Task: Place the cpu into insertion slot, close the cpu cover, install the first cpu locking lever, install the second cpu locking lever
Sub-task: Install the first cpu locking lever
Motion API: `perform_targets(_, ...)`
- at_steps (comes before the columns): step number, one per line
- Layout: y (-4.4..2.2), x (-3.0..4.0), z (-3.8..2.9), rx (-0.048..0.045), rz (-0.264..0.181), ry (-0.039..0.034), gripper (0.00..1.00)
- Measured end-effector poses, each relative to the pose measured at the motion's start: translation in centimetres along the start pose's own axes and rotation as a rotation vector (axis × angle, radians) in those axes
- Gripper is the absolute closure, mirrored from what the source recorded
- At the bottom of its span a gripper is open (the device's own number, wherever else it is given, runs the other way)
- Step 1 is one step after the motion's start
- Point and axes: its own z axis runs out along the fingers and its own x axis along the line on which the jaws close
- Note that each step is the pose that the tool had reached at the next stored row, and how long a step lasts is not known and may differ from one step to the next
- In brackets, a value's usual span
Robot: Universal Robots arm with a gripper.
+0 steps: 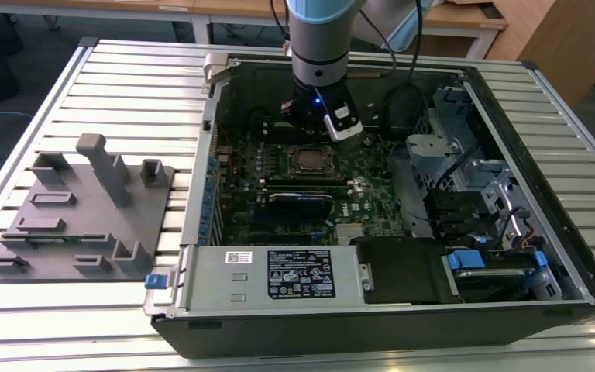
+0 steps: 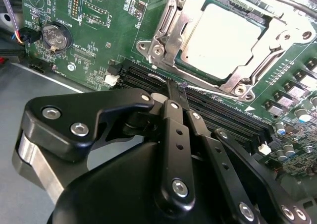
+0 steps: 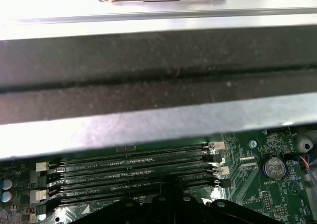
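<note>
The cpu point(image 2: 223, 35) is seen seated in the insertion slot point(image 1: 289, 160), inside the open computer case point(image 1: 380, 325) that is set on the table point(image 1: 132, 85) towards the exterior view's right edge. The cpu cover point(image 2: 172, 31) appears to be laid flat over the chip's margins, with the silver top exposed through its cut-out. In the second wrist view the jaws of the gripper point(image 2: 177, 92) are drawn together, and nothing can be made out clamped between them. Their tips are held just at the socket's nearest side, above the long black memory slots point(image 2: 218, 110) that lie between the gripper body and the socket. A thin wire locking lever point(image 2: 208, 89) runs along that same side of the socket. Its long axis is set crosswise to the line of the jaws and roughly parallel to the memory slots. It is judged that the tips are touching or almost touching this wire, though contact cannot be confirmed. In the exterior view the arm is placed on the table's far-edge side of the socket, so the cpu lies just beyond the tips, towards the near edge.
</note>
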Motion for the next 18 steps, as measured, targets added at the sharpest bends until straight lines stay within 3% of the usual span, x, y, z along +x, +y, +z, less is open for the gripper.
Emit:
perform_targets(8,0.26,0.04,0.08,0.0128,0.01,-0.0068,0.9)
perform_targets(18,0.29,0.37,0.13,0.0165,0.005,-0.0262,0.9)
